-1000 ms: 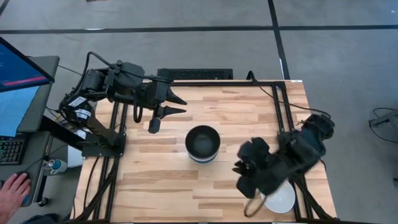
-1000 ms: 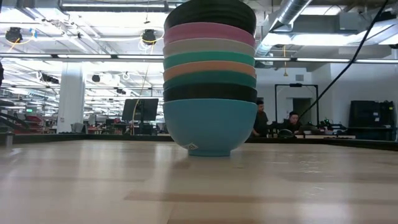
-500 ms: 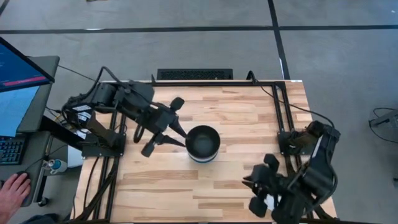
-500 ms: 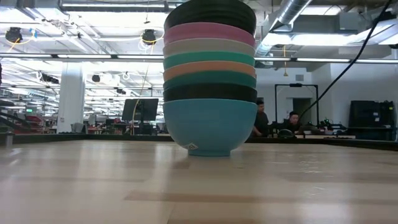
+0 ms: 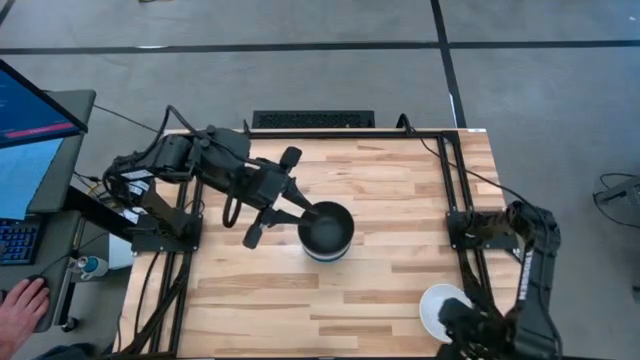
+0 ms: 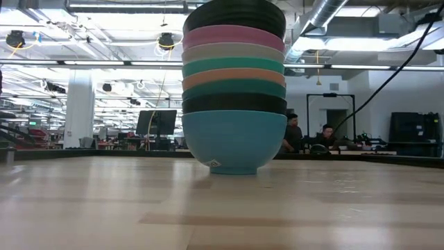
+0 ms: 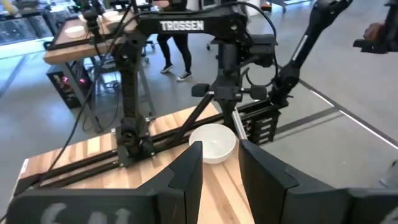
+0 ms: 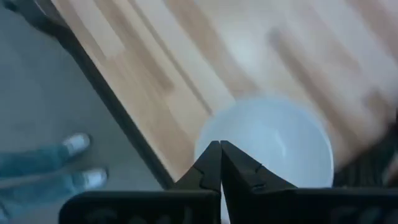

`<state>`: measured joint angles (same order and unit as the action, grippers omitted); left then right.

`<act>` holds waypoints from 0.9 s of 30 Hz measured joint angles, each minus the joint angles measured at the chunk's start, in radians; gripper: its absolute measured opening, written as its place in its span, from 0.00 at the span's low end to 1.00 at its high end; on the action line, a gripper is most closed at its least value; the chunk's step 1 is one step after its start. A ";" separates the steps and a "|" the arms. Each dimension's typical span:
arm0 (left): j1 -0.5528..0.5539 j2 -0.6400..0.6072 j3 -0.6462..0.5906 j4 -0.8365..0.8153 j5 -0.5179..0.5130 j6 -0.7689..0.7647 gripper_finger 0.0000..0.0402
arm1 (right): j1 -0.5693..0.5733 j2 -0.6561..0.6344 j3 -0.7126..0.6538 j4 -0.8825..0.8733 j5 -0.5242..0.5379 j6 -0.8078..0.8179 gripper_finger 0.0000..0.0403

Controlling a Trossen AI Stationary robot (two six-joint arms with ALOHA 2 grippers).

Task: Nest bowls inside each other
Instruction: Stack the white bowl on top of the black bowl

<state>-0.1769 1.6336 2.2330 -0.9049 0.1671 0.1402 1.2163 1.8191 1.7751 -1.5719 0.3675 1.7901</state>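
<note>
A stack of nested bowls (image 5: 326, 230) stands mid-table on the foot of its blue bottom bowl (image 6: 234, 142). A black bowl (image 6: 234, 15) is on top. A lone white bowl (image 5: 445, 308) sits upright near the table's near right corner. My left gripper (image 5: 308, 210) is open and hovers at the stack's left rim. Its wrist view shows nothing between the fingers, only the white bowl (image 7: 214, 134) farther off. My right gripper (image 8: 220, 146) is shut, pointing down over the white bowl's rim (image 8: 208, 138) beside the table edge. My left gripper touches nothing that I can see. My right gripper's shut fingertips (image 8: 213, 155) stand over the white bowl's rim on the side toward the table edge, coming from above. Whether they touch it, I cannot tell; the wrist view is blurred.
Black frame rails (image 5: 455, 190) run along the table's left and right sides. A monitor (image 5: 30, 110) and a person's hand (image 5: 22, 305) are left of the table. A person's feet (image 8: 81, 146) stand on the floor by the near right corner.
My left gripper has moved toward the stack and tipped downward, its fingertips now at the stack's left rim. My right arm has swung toward the near right corner and sunk, so the white bowl now shows in the high view. The stack has stayed still.
</note>
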 joint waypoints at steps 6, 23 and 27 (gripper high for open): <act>0.000 0.007 0.000 0.060 -0.007 -0.018 0.24 | 0.062 0.000 -0.051 0.000 -0.196 0.071 0.07; 0.000 0.007 0.000 0.089 -0.006 -0.059 0.24 | -0.087 0.000 -0.052 0.032 -0.315 -0.357 0.11; 0.000 0.007 0.000 0.089 0.007 -0.059 0.24 | -0.134 0.000 -0.066 0.027 -0.322 -0.331 0.18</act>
<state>-0.1772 1.6409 2.2330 -0.8162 0.1739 0.0814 1.0819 1.8191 1.7095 -1.5446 0.0459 1.4592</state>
